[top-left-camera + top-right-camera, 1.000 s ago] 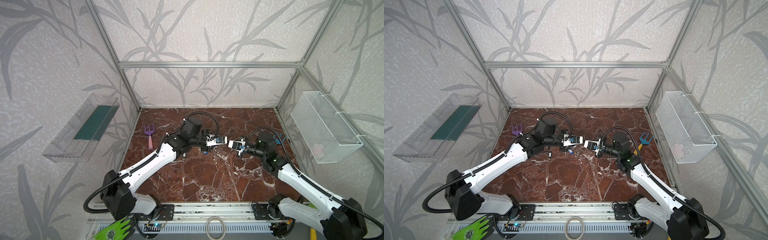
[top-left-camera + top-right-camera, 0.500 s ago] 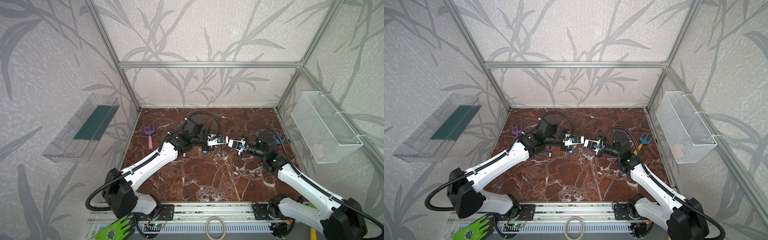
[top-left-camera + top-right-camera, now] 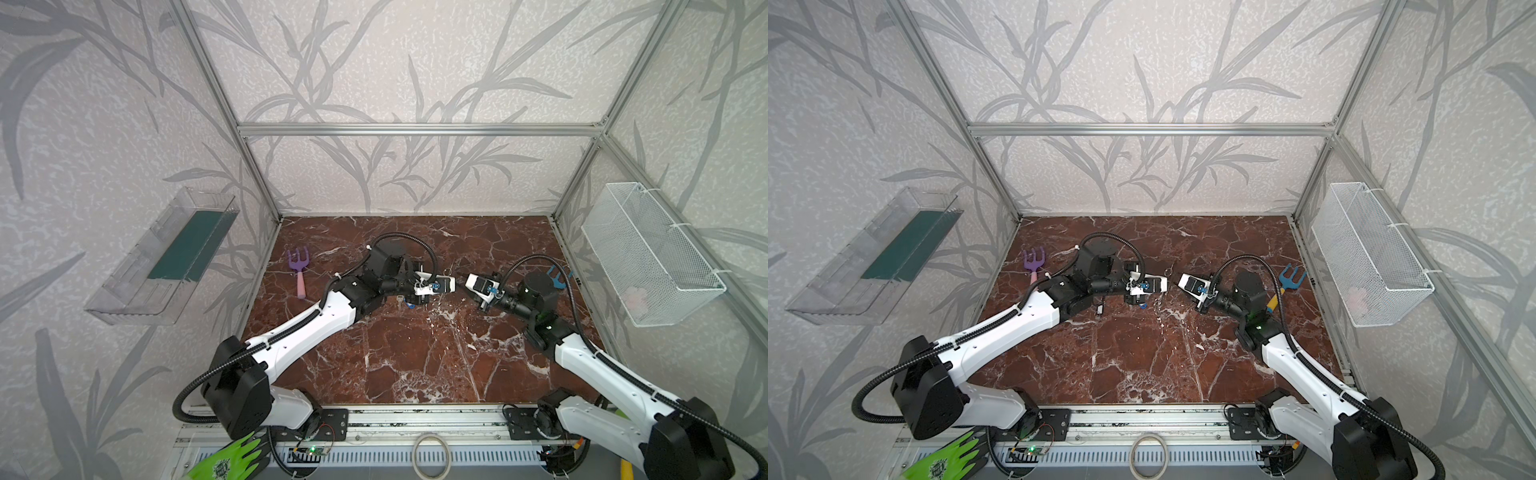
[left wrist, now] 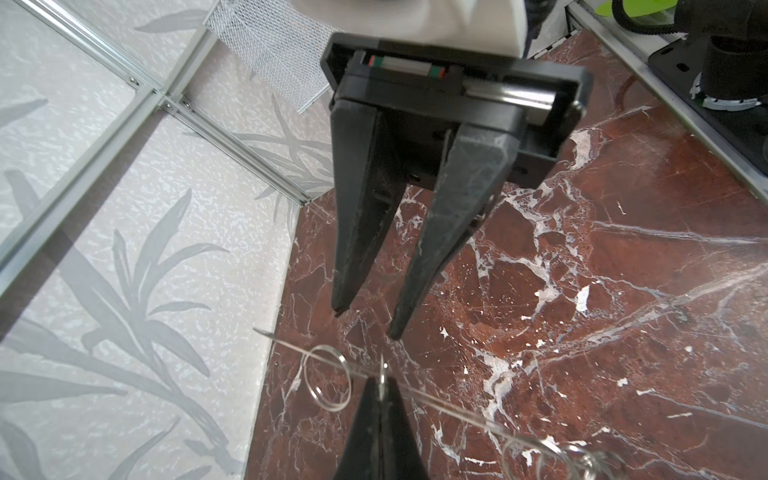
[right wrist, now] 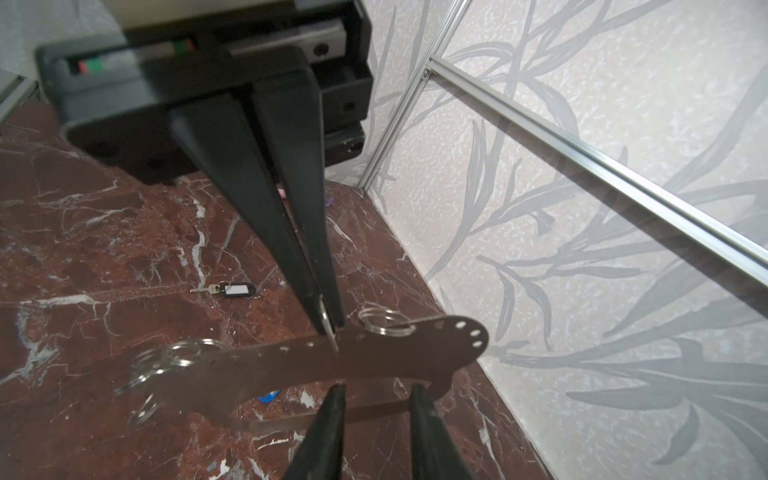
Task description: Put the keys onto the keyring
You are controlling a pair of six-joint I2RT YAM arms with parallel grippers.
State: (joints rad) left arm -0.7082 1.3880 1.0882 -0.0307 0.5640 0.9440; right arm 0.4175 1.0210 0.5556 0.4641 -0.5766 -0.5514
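The keyring (image 5: 374, 353), a flat metal plate with an oval cut-out, small holes and wire loops, hangs above the table between both arms. My left gripper (image 4: 380, 388) is shut on the plate's upper edge, at a small loop; it shows again in the right wrist view (image 5: 328, 326). My right gripper (image 5: 377, 390) is open, its fingers apart just short of the plate's lower bar. A key with a black-and-white tag (image 5: 235, 289) lies on the marble. A blue tag (image 3: 410, 306) lies under the left gripper (image 3: 454, 286), beside a silver key (image 3: 399, 300).
A purple toy fork (image 3: 299, 270) lies back left and a blue one (image 3: 1289, 278) behind the right arm. A wire basket (image 3: 648, 253) hangs on the right wall, a clear tray (image 3: 166, 257) on the left wall. A pale ring (image 3: 431, 455) and a green glove (image 3: 232, 457) lie by the front rail.
My right gripper has opened and let go of the keyring. My left gripper has closed on it and shifted slightly right.
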